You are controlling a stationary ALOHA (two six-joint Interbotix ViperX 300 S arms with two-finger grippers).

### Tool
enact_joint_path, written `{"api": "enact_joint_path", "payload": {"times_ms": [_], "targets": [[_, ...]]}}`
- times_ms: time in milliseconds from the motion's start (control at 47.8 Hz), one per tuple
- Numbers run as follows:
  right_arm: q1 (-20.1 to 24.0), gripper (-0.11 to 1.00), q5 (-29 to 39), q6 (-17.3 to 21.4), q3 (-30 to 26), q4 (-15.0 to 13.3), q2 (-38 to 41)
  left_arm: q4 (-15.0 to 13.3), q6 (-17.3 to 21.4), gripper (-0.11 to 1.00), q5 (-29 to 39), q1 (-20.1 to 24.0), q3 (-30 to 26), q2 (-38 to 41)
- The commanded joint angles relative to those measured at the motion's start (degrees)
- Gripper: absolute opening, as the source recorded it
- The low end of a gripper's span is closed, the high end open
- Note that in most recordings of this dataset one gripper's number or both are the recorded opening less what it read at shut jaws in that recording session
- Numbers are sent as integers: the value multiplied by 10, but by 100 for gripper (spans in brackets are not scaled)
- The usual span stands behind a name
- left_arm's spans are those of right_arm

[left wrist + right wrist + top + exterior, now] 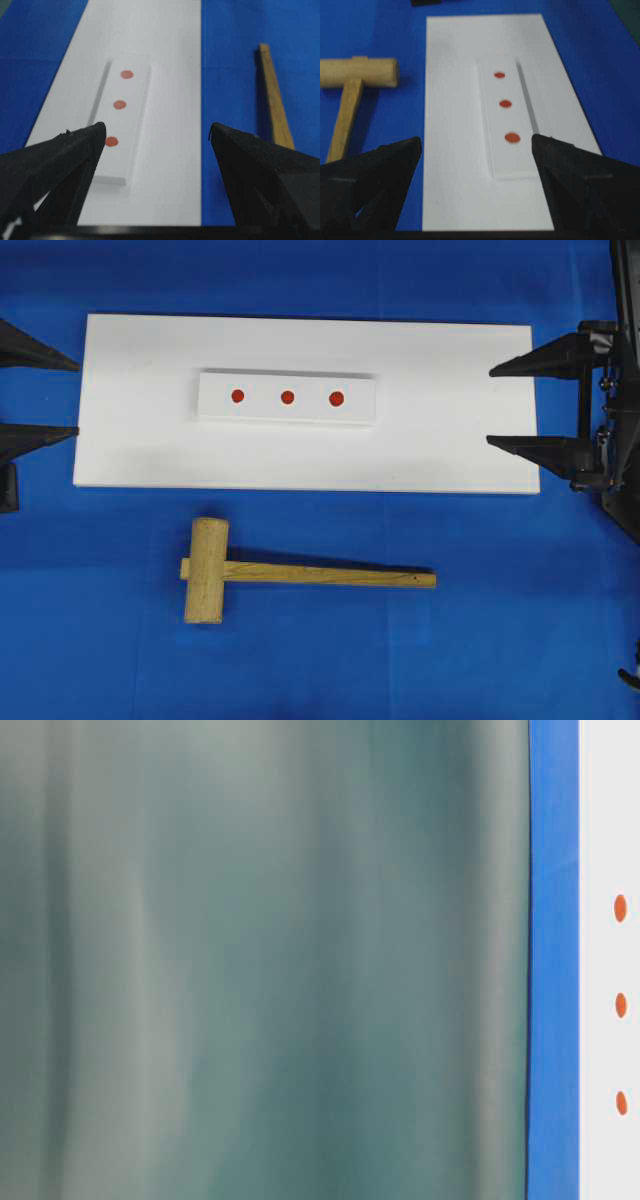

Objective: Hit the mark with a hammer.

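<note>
Both hands gape wide and empty at opposite ends of the white board; the hammer lies untouched on the blue worktop.

The left hand [72, 398] has its two dark fingers spread far apart at the board's left edge, gripping nothing, and the right hand [492, 406] stands spread the same way over the right edge, also empty. Between them the white board [130, 440] carries a smaller raised white block [260, 410] with three red marks [287, 397] in a row. The hammer [206, 570] lies on the blue worktop [100, 640] just beside the board's near long edge, head to the left, handle pointing right, well apart from both hands.
</note>
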Motion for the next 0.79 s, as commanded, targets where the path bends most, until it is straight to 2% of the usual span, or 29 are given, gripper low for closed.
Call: {"api": "enact_joint_path", "payload": {"times_ms": [0, 460, 774], "targets": [[-1, 82, 1, 0, 4, -2, -1, 2, 0, 82, 4, 2, 0, -7], [-1, 82, 1, 2, 60, 2, -41, 1, 0, 82, 11, 2, 34, -18], [-1, 81, 2, 4, 64, 4, -46, 1, 0, 82, 11, 2, 37, -18]]}}
